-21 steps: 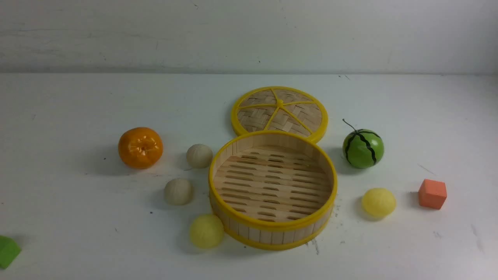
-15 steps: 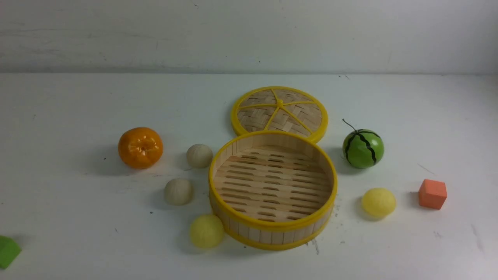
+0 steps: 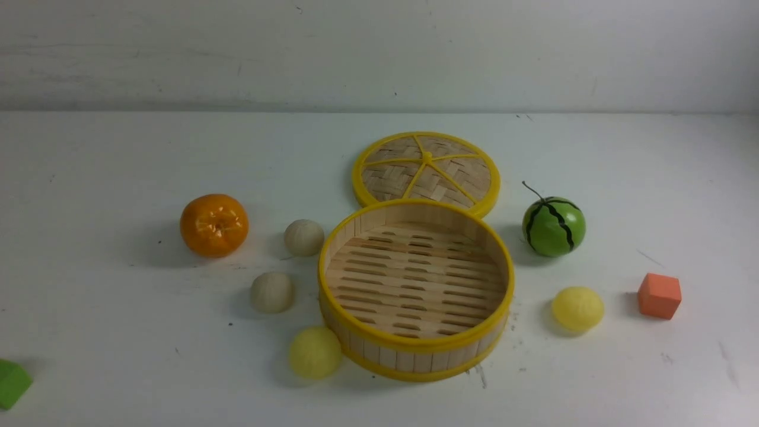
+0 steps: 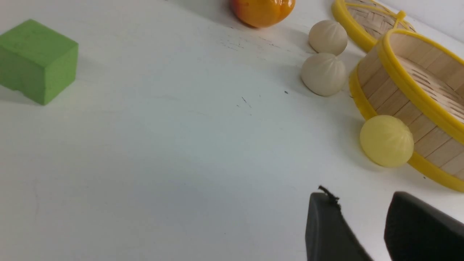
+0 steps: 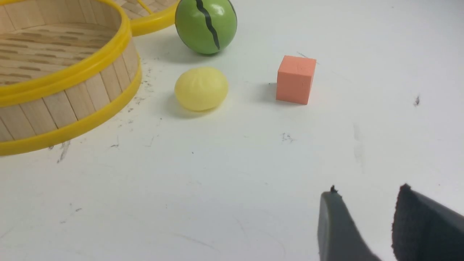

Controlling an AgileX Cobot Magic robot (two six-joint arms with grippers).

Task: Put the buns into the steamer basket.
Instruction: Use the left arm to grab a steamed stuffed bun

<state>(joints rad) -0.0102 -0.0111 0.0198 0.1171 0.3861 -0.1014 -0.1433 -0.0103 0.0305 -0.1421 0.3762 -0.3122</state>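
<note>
**Four toy buns** lie on the white table (image 3: 118, 332) around one steamer basket (image 3: 415, 346), all of them outside it. The far cream bun (image 3: 303, 237) and the near cream bun (image 3: 272, 292) sit just beside its left wall. The left yellow bun (image 3: 315, 352) sits close against its near-left wall, though whether it touches cannot be told. The right yellow bun (image 3: 577, 308) rests apart on its right.

One woven lid (image 3: 426, 169) lies flat behind the basket, its near edge hidden by the basket's rim. Also on the table are one orange (image 3: 214, 225), one watermelon ball (image 3: 553, 226), one orange-red cube (image 3: 659, 295) and one green block (image 3: 10, 382), the last cropped by the front view's edge.

The left gripper (image 4: 360, 197) and the right gripper (image 5: 368, 192) show only as dark fingertips in their wrist views. Each pair stands parted by a narrow gap, holding nothing, over bare table. The wrist views cut off part of the basket, the orange and the watermelon ball.
</note>
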